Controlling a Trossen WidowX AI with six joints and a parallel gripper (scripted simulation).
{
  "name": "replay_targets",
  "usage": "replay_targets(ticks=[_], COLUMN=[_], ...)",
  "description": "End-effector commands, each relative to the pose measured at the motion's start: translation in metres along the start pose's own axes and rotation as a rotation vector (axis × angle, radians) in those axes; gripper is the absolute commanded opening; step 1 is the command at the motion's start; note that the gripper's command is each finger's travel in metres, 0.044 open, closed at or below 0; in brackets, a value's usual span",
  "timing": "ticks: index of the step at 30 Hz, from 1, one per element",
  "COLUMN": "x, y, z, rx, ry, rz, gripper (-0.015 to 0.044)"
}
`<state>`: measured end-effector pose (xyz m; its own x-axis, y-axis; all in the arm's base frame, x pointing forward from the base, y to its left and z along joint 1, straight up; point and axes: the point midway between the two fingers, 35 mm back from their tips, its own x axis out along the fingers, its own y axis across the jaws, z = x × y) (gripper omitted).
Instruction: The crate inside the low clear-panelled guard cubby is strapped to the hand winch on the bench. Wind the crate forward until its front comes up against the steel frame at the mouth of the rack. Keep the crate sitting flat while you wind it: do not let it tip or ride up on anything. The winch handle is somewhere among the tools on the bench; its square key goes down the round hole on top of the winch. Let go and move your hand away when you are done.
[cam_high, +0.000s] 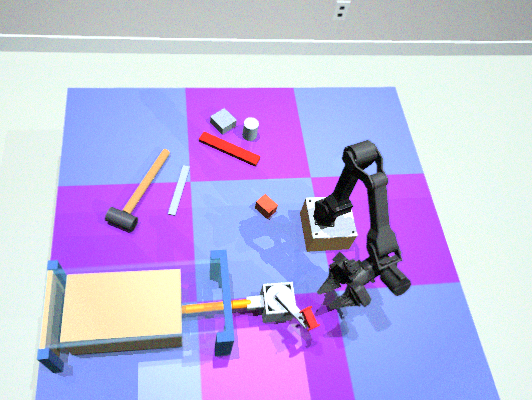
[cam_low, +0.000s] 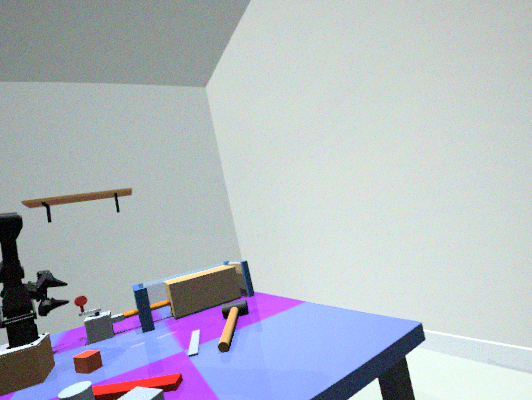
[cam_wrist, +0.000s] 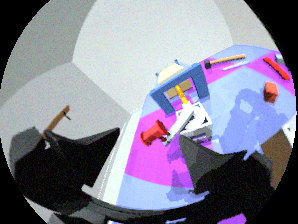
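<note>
Your gripper (cam_high: 331, 299) (cam_low: 67, 293) (cam_wrist: 149, 135) is spread wide and holds nothing; it is near the red knob (cam_high: 310, 318) (cam_low: 81, 302) (cam_wrist: 153, 133), toward the bench's front edge.

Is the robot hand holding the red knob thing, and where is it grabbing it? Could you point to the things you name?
It holds nothing: the gripper (cam_high: 326, 300) (cam_low: 68, 293) (cam_wrist: 149, 135) is wide open, beside the red knob (cam_high: 310, 318) (cam_low: 80, 301) (cam_wrist: 153, 133) of the winch handle.
</note>
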<state>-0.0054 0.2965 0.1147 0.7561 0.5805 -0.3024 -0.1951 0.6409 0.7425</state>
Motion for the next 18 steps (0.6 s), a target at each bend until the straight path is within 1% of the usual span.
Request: replay_targets(ticks=[1, 4, 8, 13, 18], x=[0.032, 0.044, 0.053, 0.061, 0.066], y=[0.01, 0.011, 0.013, 0.014, 0.015], z=[-0.002, 0.002, 0.008, 0.016, 0.026], rx=[-0.695, -0.968, -1.167, -1.395, -1.592], ry=[0.201, 0.334, 0.487, 0.658, 0.854], rz=[-0.209, -0.26, -0.291, -0.27, -0.208], gripper=[0.044, 0.044, 0.044, 0.044, 0.044])
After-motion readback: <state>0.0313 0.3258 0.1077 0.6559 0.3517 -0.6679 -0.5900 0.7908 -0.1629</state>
